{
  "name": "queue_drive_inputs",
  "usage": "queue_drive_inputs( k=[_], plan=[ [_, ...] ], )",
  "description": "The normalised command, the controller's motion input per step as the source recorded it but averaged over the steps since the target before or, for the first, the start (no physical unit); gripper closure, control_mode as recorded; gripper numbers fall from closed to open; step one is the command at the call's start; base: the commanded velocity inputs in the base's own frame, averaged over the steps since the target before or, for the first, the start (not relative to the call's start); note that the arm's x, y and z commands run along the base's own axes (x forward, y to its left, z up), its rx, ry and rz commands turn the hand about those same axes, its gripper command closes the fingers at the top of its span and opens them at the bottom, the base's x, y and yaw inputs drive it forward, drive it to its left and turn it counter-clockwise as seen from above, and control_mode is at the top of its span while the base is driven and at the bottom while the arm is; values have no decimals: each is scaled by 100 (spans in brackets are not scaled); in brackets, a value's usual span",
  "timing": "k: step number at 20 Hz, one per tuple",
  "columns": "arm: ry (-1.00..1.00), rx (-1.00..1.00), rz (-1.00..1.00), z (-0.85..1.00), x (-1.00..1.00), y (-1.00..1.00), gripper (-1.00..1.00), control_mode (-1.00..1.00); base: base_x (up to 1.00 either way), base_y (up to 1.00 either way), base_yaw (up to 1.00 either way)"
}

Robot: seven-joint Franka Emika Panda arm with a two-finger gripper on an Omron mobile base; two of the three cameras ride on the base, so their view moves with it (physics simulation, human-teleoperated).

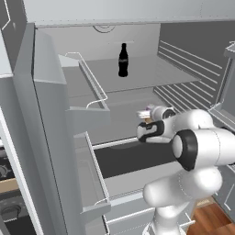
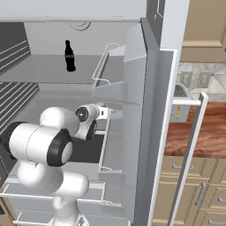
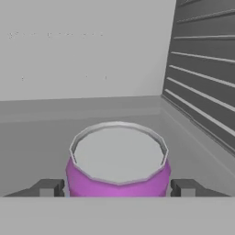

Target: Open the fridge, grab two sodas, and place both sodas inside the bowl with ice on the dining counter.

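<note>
Two sodas are sitting inside the open fridge (image 1: 137, 78): the dark bottle (image 1: 123, 60) on the upper shelf toward the front edge, and the purple can (image 3: 118, 165) on the shelf below it. The gripper (image 3: 118, 187) is straddling the can, jaws standing apart on either flank; whether the pads are touching it yet is unclear. Closing should be square and low on the can's wall, so nothing is tipping.

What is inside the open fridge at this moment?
A dark bottle stands on the upper shelf of the fridge. On a lower shelf, a purple can sits between the gripper fingertips. The arm covers part of that lower shelf.
</note>
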Motion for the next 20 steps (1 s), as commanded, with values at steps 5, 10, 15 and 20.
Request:
queue_drive_inputs(
  k=[5,10,15,20],
  plan=[
    [2,0,0,-10,28,0,100,-100,0,0,0],
    [7,0,0,-8,10,0,100,-100,0,0,0],
    [1,0,0,-5,-10,4,100,-100,0,0,0],
    [-1,0,0,4,-55,19,100,-100,0,0,0]
  ],
)
